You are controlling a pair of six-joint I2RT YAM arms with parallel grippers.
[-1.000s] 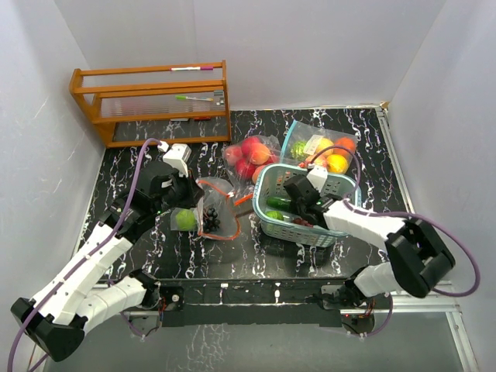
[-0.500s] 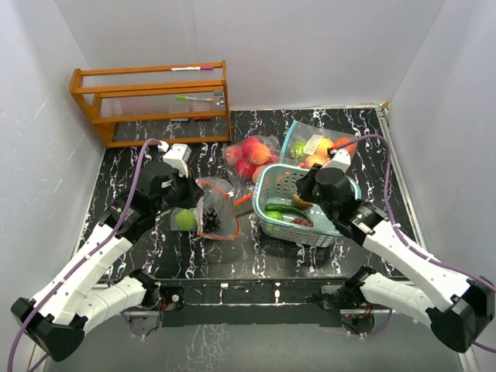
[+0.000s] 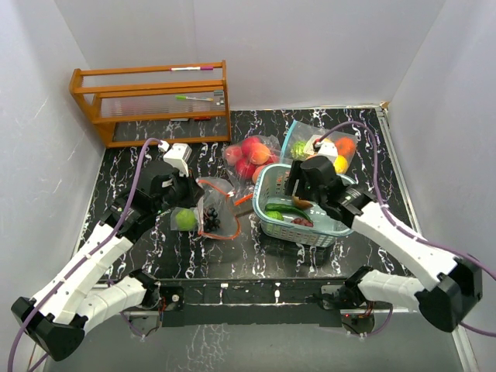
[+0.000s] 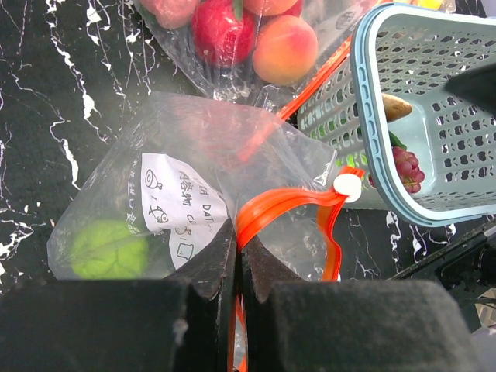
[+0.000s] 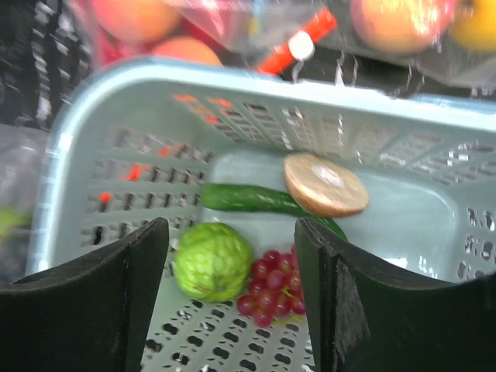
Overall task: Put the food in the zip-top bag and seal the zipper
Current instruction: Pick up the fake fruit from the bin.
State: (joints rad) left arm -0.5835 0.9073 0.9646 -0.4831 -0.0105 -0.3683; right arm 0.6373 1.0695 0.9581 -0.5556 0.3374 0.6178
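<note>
My left gripper (image 4: 238, 242) is shut on the orange zipper strip of the clear zip-top bag (image 4: 194, 155), which lies on the black marble table with its mouth partly gaping. A green fruit (image 4: 108, 248) sits inside the bag, and dark grapes (image 3: 211, 219) show in it from above. My right gripper (image 5: 231, 226) hangs open over the teal basket (image 3: 298, 235), holding nothing. Below it in the basket lie food pieces: a bumpy green fruit (image 5: 213, 260), red grapes (image 5: 271, 294), a cucumber (image 5: 252, 199) and a tan round slice (image 5: 325, 184).
Two other filled bags lie behind the basket, one with red and peach fruits (image 3: 248, 155) and one with orange and yellow fruits (image 3: 329, 151). A wooden rack (image 3: 151, 101) stands at the back left. White walls enclose the table.
The right arm has risen over the basket and its jaws have opened wide. The left arm and the bag have stayed put.
</note>
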